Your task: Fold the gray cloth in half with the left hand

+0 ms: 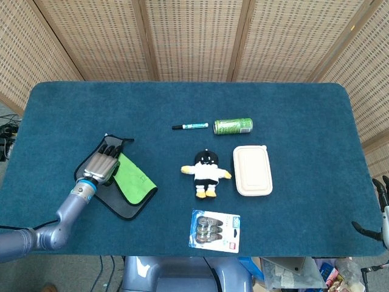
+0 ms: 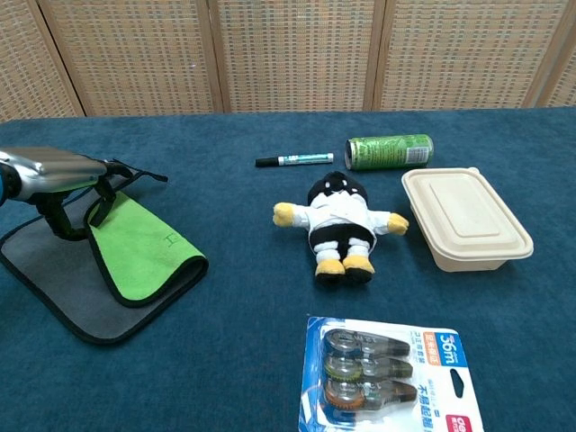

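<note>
The right hand [image 1: 383,210] is cut off by the frame edge.

I work in a staged test room: a blue felt table [image 1: 292,103] with woven screen panels [image 1: 188,36] behind it.

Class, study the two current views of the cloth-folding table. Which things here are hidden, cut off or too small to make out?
- Right hand: head view, cut off by the frame's right edge; open; absent from chest view.
- Left hand: chest view, partly cut by the left edge.
- Gray cloth: head view, the hand covers the pinched edge; the green flap hides the part beneath.
- Marker lettering: too small in both views.
</note>
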`<state>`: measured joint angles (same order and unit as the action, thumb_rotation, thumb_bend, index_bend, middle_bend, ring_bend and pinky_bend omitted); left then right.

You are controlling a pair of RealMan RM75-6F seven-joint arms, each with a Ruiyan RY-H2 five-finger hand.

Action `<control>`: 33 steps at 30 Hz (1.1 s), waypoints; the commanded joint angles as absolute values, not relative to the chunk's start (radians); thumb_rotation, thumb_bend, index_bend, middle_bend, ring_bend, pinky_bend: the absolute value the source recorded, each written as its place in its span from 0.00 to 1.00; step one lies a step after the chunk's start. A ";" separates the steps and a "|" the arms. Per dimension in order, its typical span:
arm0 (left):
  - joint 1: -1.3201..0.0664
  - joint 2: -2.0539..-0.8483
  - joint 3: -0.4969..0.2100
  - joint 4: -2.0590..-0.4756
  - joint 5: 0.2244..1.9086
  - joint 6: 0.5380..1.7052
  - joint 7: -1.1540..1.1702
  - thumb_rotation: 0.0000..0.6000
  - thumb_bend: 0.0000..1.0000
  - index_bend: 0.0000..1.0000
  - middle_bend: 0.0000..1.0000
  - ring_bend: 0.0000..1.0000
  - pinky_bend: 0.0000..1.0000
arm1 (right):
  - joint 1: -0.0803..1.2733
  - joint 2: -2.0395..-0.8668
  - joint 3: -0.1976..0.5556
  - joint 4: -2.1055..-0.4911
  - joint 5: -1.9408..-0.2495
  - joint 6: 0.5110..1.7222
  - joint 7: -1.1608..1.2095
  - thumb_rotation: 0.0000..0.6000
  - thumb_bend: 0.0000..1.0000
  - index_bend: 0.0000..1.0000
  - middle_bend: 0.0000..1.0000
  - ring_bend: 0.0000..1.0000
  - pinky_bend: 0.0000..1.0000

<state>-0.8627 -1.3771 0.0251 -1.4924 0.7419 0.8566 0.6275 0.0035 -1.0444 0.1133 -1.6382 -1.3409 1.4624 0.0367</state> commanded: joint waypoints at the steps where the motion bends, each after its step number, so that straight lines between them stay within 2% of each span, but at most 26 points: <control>1: -0.836 -1.365 0.052 -1.538 0.739 0.907 0.657 1.00 0.76 0.71 0.00 0.00 0.00 | 0.003 -1.043 0.112 -1.639 -1.343 1.463 0.040 1.00 0.00 0.00 0.00 0.00 0.00; 10: -0.785 -1.341 0.083 -1.629 0.759 1.001 0.685 1.00 0.76 0.71 0.00 0.00 0.00 | -0.001 -1.036 0.112 -1.642 -1.352 1.471 0.057 1.00 0.00 0.00 0.00 0.00 0.00; 33: -0.743 -1.357 0.100 -1.650 0.772 1.011 0.725 1.00 0.76 0.71 0.00 0.00 0.00 | -0.005 -1.029 0.111 -1.643 -1.358 1.477 0.071 1.00 0.00 0.00 0.00 0.00 0.00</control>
<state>-0.7439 -1.3581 0.0994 -1.6485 0.7704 1.0101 0.7238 -0.0051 -1.0296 0.1106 -1.6426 -1.3577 1.4772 0.0707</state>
